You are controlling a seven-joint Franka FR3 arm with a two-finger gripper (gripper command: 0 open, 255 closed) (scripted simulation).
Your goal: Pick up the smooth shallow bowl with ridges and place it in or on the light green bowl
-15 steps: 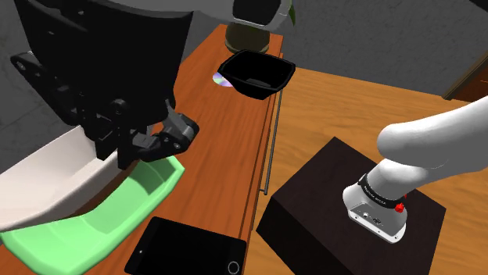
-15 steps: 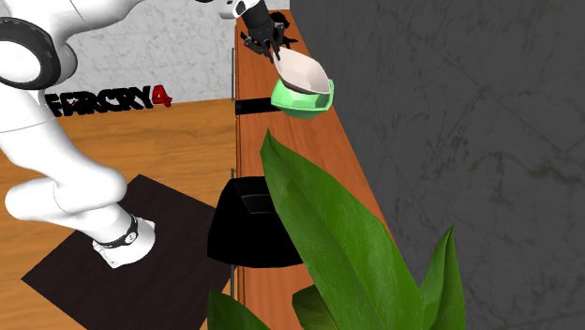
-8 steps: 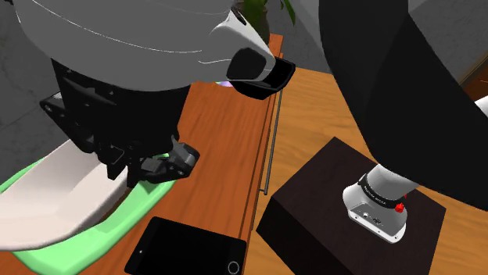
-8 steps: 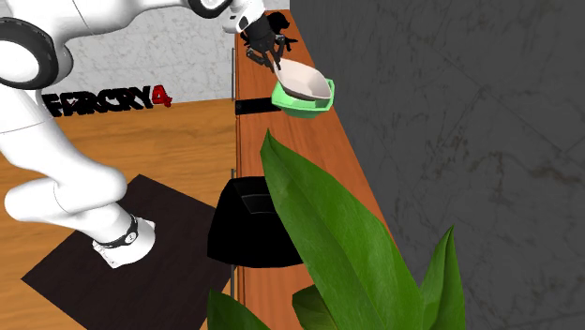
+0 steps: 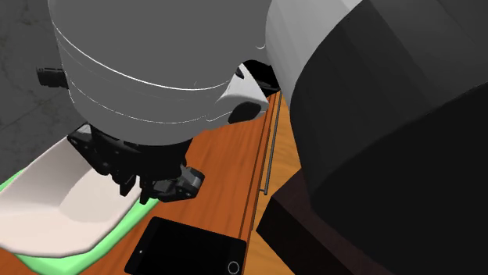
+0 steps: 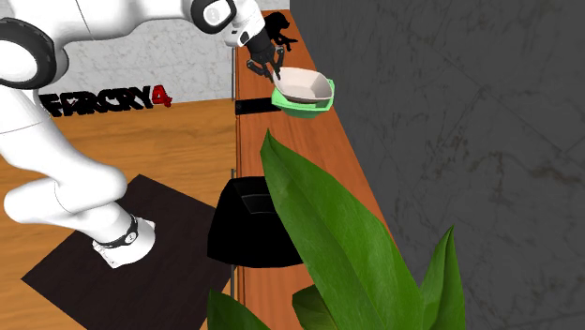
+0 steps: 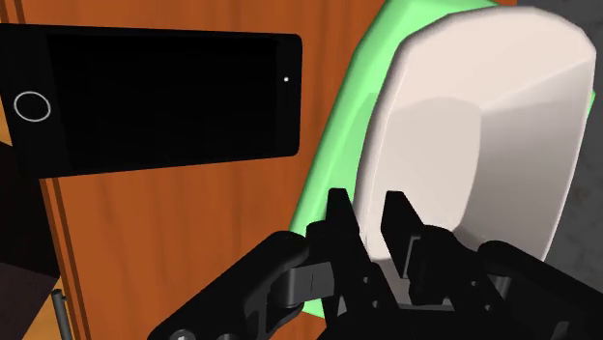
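White shallow bowl (image 7: 483,126) lies nested in the light green bowl (image 7: 333,155) on the wooden surface (image 7: 193,222), its rim between the pincer's parted fingers, with a black phone (image 7: 155,97) just beside the green one.

The surface (image 5: 227,156) presented as reddish wood with visible grain. The white bowl (image 5: 55,203) and the light green bowl (image 7: 340,145) were smooth and matt, material undetermined. The phone (image 7: 155,101) had a flat black face. The tool (image 7: 368,208) was matt black.
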